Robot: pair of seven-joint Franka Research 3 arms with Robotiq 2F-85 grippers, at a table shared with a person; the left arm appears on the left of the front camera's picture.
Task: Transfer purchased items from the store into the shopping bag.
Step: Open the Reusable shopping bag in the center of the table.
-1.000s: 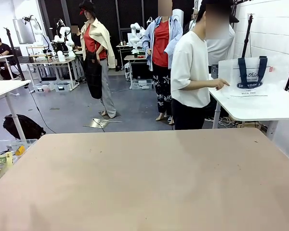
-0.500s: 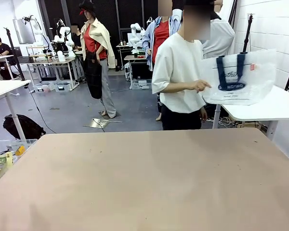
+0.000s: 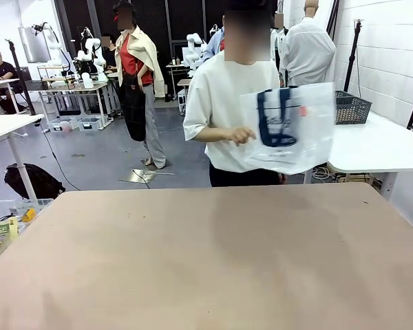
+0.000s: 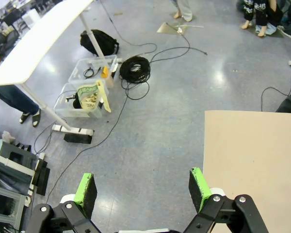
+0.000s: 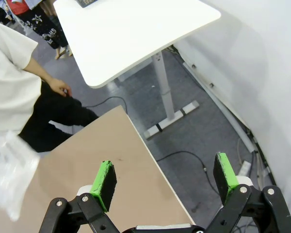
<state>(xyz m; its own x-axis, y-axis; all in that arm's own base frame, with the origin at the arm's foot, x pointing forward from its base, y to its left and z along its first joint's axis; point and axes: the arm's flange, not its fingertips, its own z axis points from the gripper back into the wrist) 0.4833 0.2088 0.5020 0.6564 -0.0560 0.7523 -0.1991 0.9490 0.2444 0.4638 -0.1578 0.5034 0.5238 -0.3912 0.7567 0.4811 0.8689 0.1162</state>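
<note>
At the far side of the brown table, a person in a white shirt holds up the shopping bag, translucent white with navy handles, one hand at its left edge. The bag hangs in the air above the table's far edge, and its blurred white plastic sits low left in the right wrist view. The purchased items are out of view. My left gripper is open over the floor beside a table corner. My right gripper is open above the table's right edge. Nothing sits between either pair of fingers.
A white side table stands at the right with a dark mesh basket on it; the right wrist view has that table's top. Clear bins, a cable coil and a black bag lie on the floor at the left.
The person lifted the shopping bag off the white side table, turned and carried it left toward the brown table, uncovering the mesh basket. Neither gripper changed.
</note>
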